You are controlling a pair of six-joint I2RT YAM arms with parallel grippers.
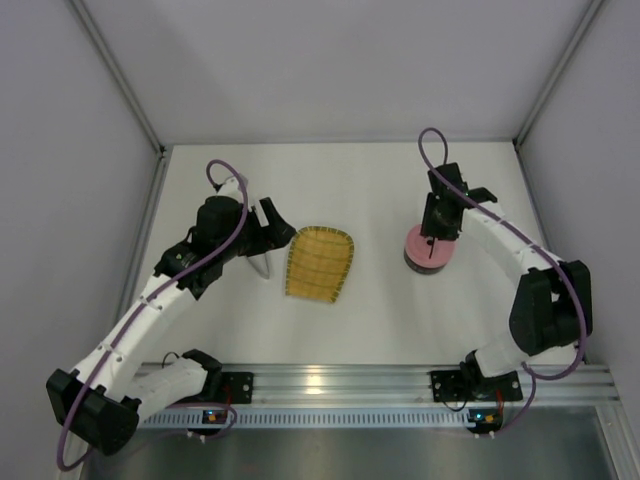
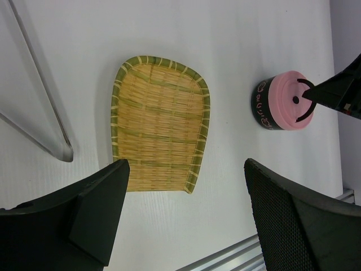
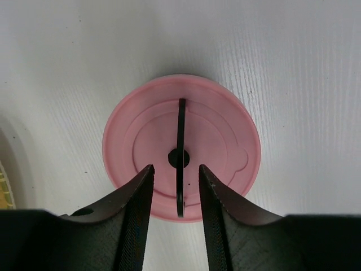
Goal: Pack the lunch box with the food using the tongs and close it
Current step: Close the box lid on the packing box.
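Right end effector (image 3: 176, 169) was released, jaws astride the lid's (image 3: 141, 130) handle (image 3: 181, 124); left end effector (image 2: 186, 164) hung released above the bench (image 2: 254, 34), beside tongs (image 2: 42, 79)

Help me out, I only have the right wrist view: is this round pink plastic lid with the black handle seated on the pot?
Observer: Yes, the round pink lid sits flat atop the small dark-walled round pot.
Operator: Where are the tongs?
Observer: The long silvery metal tongs lie on the white table, left of the yellow woven tray.
Operator: Does the left end effector hold them?
Observer: No, the left end effector is open, apart from them.
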